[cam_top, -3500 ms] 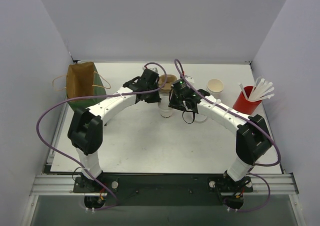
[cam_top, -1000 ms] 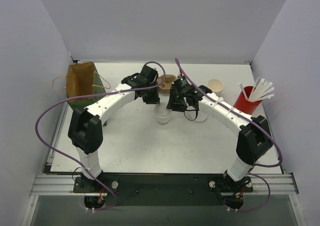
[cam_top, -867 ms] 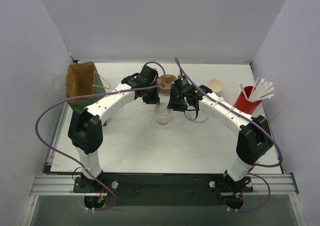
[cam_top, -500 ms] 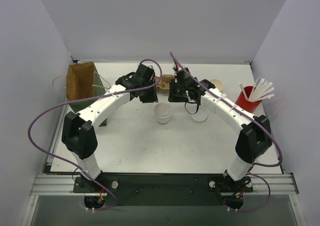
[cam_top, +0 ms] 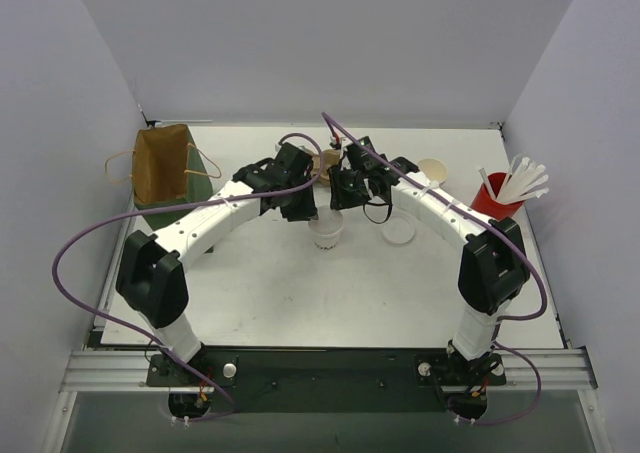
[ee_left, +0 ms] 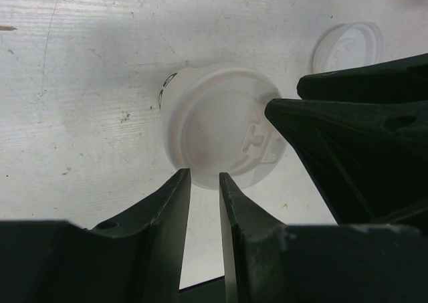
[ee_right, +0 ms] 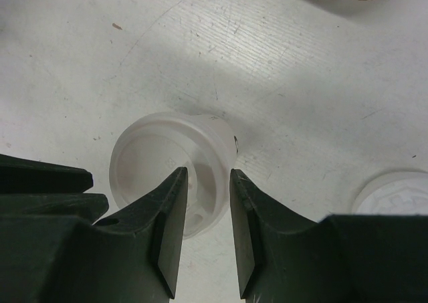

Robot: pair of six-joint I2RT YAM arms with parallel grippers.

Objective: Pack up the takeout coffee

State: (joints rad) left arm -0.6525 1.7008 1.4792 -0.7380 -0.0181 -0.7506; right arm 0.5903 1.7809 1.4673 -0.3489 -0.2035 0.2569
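Observation:
The takeout coffee point(cam_top: 326, 231), a small white paper cup with its flat white lid on, stands upright mid-table. It shows lidded in the left wrist view point(ee_left: 221, 132) and the right wrist view point(ee_right: 164, 172). My left gripper point(cam_top: 303, 209) hovers just left of and above it, jaws a narrow gap apart point(ee_left: 204, 179) with nothing between them. From the far right side, my right gripper point(cam_top: 346, 193) hangs over the lid, jaws slightly apart point(ee_right: 206, 177) and empty. The two grippers nearly meet above the cup.
A spare white lid point(cam_top: 398, 230) lies right of the cup. A brown paper bag point(cam_top: 160, 163) stands open at the far left. Behind the grippers sits a brown cup point(cam_top: 328, 160) carrier. A tan-lined white cup point(cam_top: 432, 170) and a red cup of straws point(cam_top: 495, 205) stand to the right.
Both wrists have risen a little off the cup and shifted; the right gripper has swung back and left, and the left arm's elbow has moved outward. The cup has stayed put.

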